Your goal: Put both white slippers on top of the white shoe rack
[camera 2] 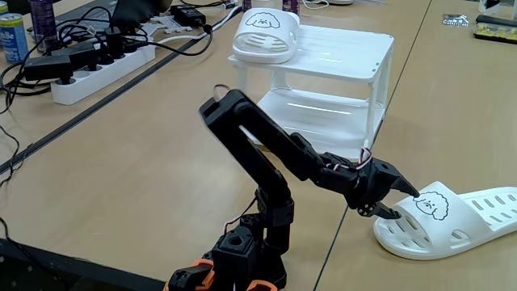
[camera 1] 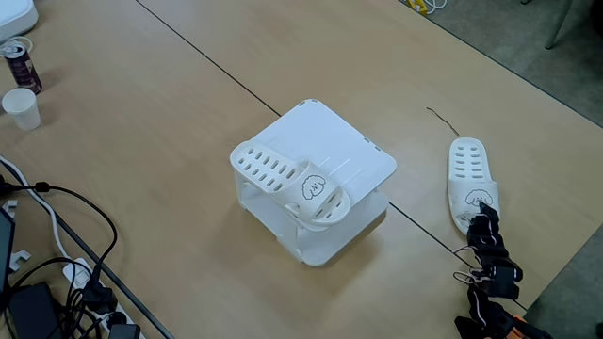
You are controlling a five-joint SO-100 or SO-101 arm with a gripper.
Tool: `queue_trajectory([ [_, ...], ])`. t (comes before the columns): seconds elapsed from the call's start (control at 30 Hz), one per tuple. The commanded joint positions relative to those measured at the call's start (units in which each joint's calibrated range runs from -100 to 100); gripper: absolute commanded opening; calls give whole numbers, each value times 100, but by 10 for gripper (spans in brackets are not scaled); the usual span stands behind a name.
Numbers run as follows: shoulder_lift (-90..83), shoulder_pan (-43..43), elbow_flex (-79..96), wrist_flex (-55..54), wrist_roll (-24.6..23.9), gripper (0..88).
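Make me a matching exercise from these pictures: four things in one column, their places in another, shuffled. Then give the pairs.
Things:
1. white plastic slide slipper with the cartoon face, near the arm
2. second white plastic slide slipper
3. black two-finger end effector
4. small white paper cup

Places:
A. on the flat top of the boxy white plastic shoe rack
B. on the table by the dark drink can
C. at the toe end of a slipper lying on the table
D. flat on the tan wooden table, beside the rack

Pairs: 1-D, 2-A, 3-C, 4-B
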Motion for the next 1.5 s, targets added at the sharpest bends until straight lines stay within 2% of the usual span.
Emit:
queue_trajectory([
  [0.0,646,1,-175,-986,42,201],
  [0.37,1849,-24,-554,-2246,42,201],
  [0.93,2741,9,-1573,-2306,42,190],
  [1.0,2741,17,-1573,-2306,42,150],
  [1.1,2741,34,-1582,-2306,42,6],
  [1.27,2606,42,-2141,-2306,42,7],
  [1.47,2135,-147,-3865,-2151,42,7],
])
